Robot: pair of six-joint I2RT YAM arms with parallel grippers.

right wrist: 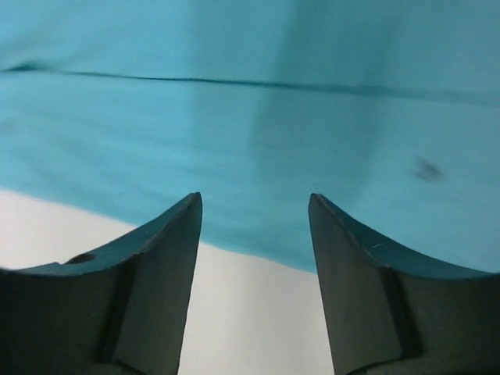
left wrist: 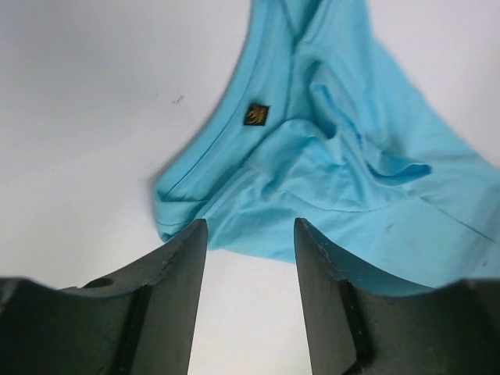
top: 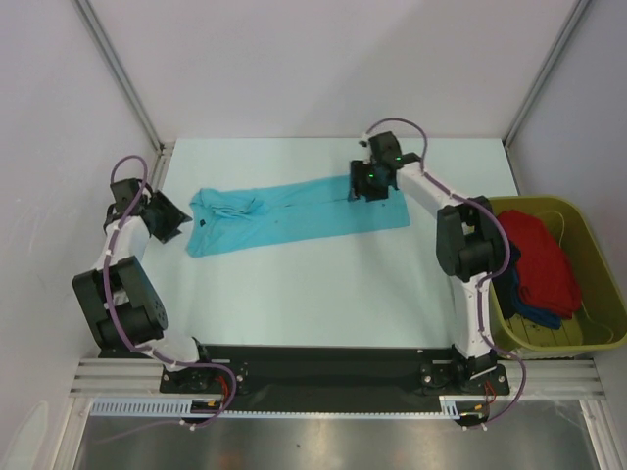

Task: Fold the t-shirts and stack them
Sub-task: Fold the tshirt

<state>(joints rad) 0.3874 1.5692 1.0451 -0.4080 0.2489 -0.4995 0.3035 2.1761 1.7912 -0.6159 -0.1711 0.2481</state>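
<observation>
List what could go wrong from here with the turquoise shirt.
1. The turquoise shirt is bunched near its collar, by the open left gripper; folding now would likely trap creases.
2. The open right gripper sits at the shirt's edge, where cloth looks doubled, and might pinch only the top layer.

Turquoise t-shirt spread in a long strip, collar end rumpled, red t-shirt heaped over dark blue t-shirt
</observation>
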